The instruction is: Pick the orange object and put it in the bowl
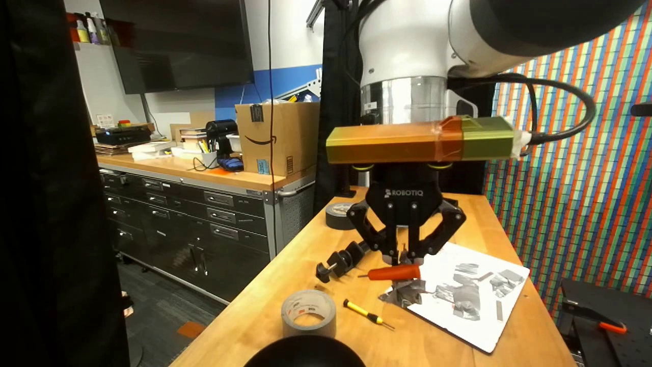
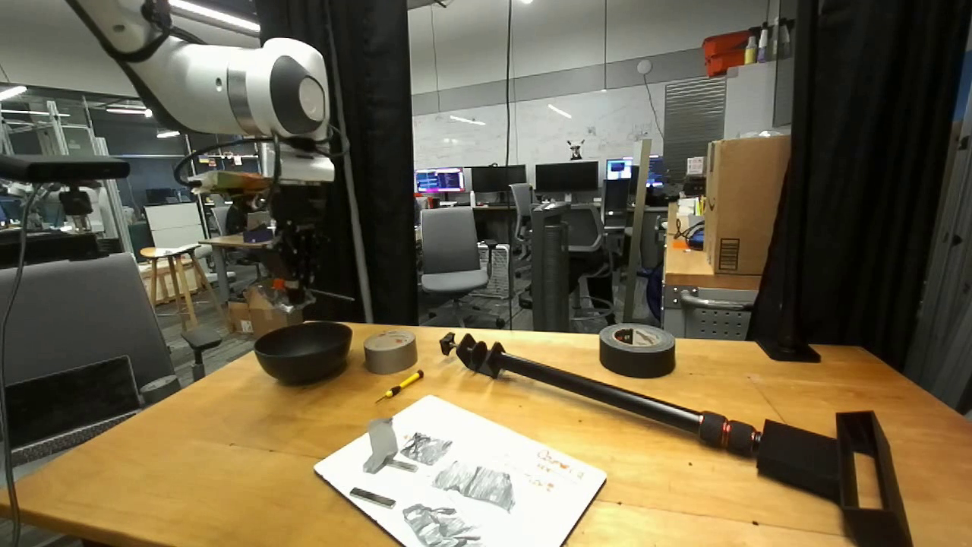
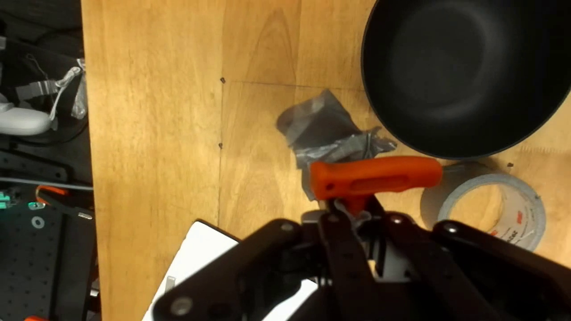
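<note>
The wooden table [image 2: 213, 456] supports the black bowl [image 2: 304, 368], with a grey tape roll [image 2: 391, 354] just beside it and a yellow screwdriver [image 2: 402, 384] near the roll. In an exterior view, the gripper [image 1: 403, 259], positioned above the table, is clamped on the orange object [image 1: 391, 273]. The object sits roughly horizontal, raised off the surface and outside the bowl.

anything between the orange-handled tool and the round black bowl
Nothing visible blocks the orange-handled tool from the black bowl, though crumpled grey tape below it might brush the rim; the grey tape roll sits lower, beside the bowl.
</note>
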Action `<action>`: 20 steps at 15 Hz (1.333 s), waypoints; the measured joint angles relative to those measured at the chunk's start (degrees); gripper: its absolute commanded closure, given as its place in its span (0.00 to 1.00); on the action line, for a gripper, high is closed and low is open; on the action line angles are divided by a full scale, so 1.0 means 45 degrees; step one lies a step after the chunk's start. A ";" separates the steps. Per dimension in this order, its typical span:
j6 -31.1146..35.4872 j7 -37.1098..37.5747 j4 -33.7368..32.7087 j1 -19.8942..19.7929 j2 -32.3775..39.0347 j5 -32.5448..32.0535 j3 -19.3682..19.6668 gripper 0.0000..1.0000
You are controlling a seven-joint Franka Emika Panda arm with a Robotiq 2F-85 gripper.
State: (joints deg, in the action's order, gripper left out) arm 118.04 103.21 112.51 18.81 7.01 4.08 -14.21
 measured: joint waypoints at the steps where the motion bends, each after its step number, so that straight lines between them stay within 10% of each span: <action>1: -0.0230 0.0130 -0.0383 0.0138 0.0180 -0.0383 -0.0111 0.95; 20: -0.1005 0.0156 -0.5791 0.1716 0.5093 -0.2037 -0.0106 0.95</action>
State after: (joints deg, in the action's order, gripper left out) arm 113.52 103.92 86.45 26.54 29.93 -5.08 -14.68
